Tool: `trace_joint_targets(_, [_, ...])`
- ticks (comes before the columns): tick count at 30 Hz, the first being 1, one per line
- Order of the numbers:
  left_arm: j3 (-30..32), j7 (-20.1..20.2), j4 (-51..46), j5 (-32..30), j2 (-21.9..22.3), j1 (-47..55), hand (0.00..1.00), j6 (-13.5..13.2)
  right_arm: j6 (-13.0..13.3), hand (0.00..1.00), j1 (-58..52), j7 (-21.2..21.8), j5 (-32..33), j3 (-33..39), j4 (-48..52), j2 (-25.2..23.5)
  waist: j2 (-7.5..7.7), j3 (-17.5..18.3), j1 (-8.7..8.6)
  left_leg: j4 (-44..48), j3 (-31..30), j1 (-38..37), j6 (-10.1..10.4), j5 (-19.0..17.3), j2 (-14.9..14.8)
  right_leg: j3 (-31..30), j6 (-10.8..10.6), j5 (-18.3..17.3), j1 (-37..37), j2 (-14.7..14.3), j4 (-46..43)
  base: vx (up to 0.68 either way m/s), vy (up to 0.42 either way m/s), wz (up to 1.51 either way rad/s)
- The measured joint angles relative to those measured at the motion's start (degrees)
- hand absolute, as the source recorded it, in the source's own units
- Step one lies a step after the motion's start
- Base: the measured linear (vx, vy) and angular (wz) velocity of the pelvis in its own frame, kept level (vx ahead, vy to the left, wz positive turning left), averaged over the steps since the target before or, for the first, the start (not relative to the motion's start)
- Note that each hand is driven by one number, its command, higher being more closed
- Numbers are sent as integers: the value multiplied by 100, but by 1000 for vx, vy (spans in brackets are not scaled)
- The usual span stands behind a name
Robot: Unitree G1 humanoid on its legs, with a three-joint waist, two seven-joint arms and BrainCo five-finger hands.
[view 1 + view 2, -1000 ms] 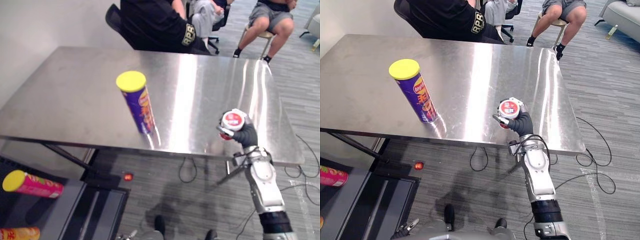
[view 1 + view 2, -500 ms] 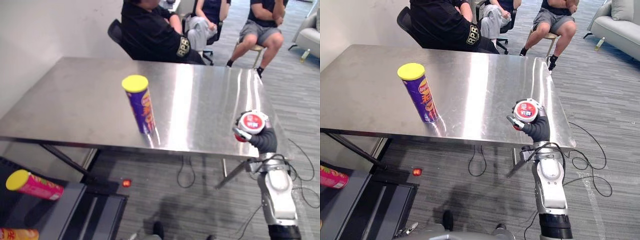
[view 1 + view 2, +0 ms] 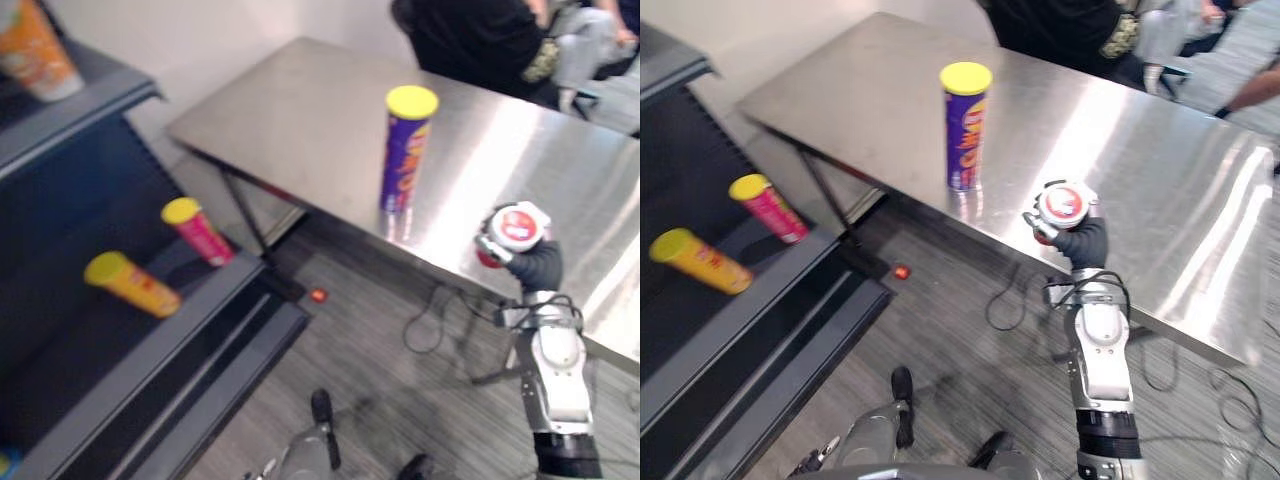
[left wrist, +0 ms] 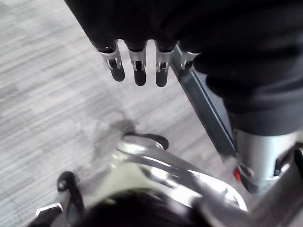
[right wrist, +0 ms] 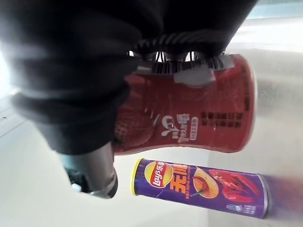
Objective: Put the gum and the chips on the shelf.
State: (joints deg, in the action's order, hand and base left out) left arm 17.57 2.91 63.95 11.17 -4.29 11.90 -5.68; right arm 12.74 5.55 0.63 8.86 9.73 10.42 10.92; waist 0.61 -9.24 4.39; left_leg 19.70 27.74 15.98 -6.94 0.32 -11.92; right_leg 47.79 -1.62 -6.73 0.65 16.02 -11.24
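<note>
My right hand (image 3: 534,267) is shut on a red gum tub with a white lid (image 3: 512,230), held up over the near edge of the steel table (image 3: 300,110); the right wrist view shows the tub (image 5: 189,113) inside the curled fingers. A purple chips can with a yellow lid (image 3: 404,150) stands upright on the table, left of the tub, also visible as the purple can (image 5: 199,187). A dark shelf unit (image 3: 150,330) stands at the left. My left hand (image 4: 142,61) hangs above the floor, fingers straight and holding nothing.
On the shelf stand a pink chips can (image 3: 198,230) and a yellow-orange can (image 3: 132,285); an orange can (image 3: 35,55) stands on the upper board. People sit behind the table (image 3: 480,40). A small red light (image 3: 318,295) glows on the grey floor.
The camera has swung left, so the shelf unit and its cans now show large at the left. The right hand still holds the gum tub; the chips can stands as before.
</note>
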Motion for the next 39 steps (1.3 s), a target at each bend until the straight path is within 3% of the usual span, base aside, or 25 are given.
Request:
trace_joint_targets(1, [101, 4, -10, 1, 66, 161, 0, 15, 13, 100, -34, -42, -6, 75, 61, 47, -199, 51, -48, 156, 195, -111, 174, -205, -81, 174, -54, -44, -50, 57, -180, -42, 38, 96])
trace_joint_targets(2, [117, 4, -17, 0, 88, 181, 0, 12, 18, 100, -49, -69, -10, 199, 59, 57, -261, 45, -125, -76, 130, -115, 263, -88, 97, 264, -118, -102, -68, 93, -210, -92, 79, 101])
trace_joint_targets(4, [244, 24, -49, -3, 90, 175, 0, 3, 18, 100, -158, -38, -17, 247, 67, 38, -245, 61, -133, -954, -264, -263, 482, 240, 460, 393, -127, -73, -73, 127, -20, -138, 112, 79])
trace_joint_targets(5, [348, 66, -18, -7, 78, 134, 0, 9, 5, 100, -241, -2, -39, 297, 70, -42, -140, 28, -150, -1108, -271, -398, 354, 48, 493, 594, -94, -5, -111, 183, 10, -90, 106, 66])
trace_joint_targets(6, [481, 93, 7, -11, 60, 143, 0, 76, -8, 100, -330, 10, -89, 353, 68, -222, -177, 55, -130, -675, 10, -492, 314, -460, 252, 707, -88, 17, -137, 243, -87, -39, 89, 48])
trace_joint_targets(7, [543, 118, 9, -13, 66, 165, 0, 92, -10, 100, -360, 6, -114, 351, 69, -266, -126, 26, -129, -559, 147, -532, 421, -594, 110, 756, -134, 45, -148, 276, -168, -40, 112, 63])
trace_joint_targets(8, [609, 152, -3, -27, 69, 176, 0, 90, -14, 100, -419, 5, -118, 405, 80, -287, -186, 70, -249, -582, 251, -516, 693, -603, 74, 898, -159, 56, -137, 410, -411, -38, 121, 53])
trace_joint_targets(11, [659, 165, -25, -94, -17, 152, 0, 81, -8, 100, -507, 2, -121, 502, 117, -299, 2, 111, -275, -819, 165, -315, 675, -628, 379, 1104, -267, 180, -47, 628, -489, -80, 196, 54])
trace_joint_targets(12, [660, 155, -16, -114, -38, 104, 0, 89, -9, 100, -534, -11, -121, 577, 116, -295, 26, 102, -270, -827, 476, -322, 651, -666, 331, 1193, -264, 289, -56, 656, -414, -34, 197, 54])
trace_joint_targets(14, [653, 135, -18, -114, -37, 84, 0, 87, -10, 100, -520, -29, -133, 587, 115, -288, 21, 58, -252, -675, 634, -276, 588, -684, 316, 1264, -291, 384, -67, 746, -419, 3, 187, 29])
trace_joint_targets(18, [653, 63, -75, -81, -102, -6, 0, 78, -18, 100, -497, -34, -234, 504, 104, -290, 48, -87, -193, -330, 380, -8, 478, -813, 429, 1267, -297, 378, -24, 1007, -723, -9, 173, 31])
trace_joint_targets(25, [653, -1, -136, -9, -79, -89, 0, 79, -40, 100, -389, -29, -339, 203, 58, -289, 100, -229, 20, -560, 285, -29, 470, -724, 608, 1126, -314, 392, 1, 976, -534, -6, 73, 8])
trace_joint_targets(34, [656, 79, -260, -9, -57, -88, 0, 75, -64, 100, -330, 54, -355, 67, -18, -289, 221, -287, 33, -1013, 56, -134, 338, -322, 714, 1212, -364, 425, -113, 788, -377, 57, -33, 13])
trace_joint_targets(37, [656, 80, -301, -3, -57, -83, 0, 72, -65, 100, -264, 88, -377, -51, -157, -284, 246, -301, 53, -887, -62, -131, 329, -341, 666, 1218, -364, 428, -263, 734, -391, 84, -36, 27])
trace_joint_targets(39, [652, 77, -353, 190, -64, -78, 0, 63, -70, 100, -50, 110, -381, -369, -277, -279, 291, -362, 94, -509, -160, -37, 355, -549, 516, 1232, -370, 433, -392, 649, -400, 52, -22, 15])
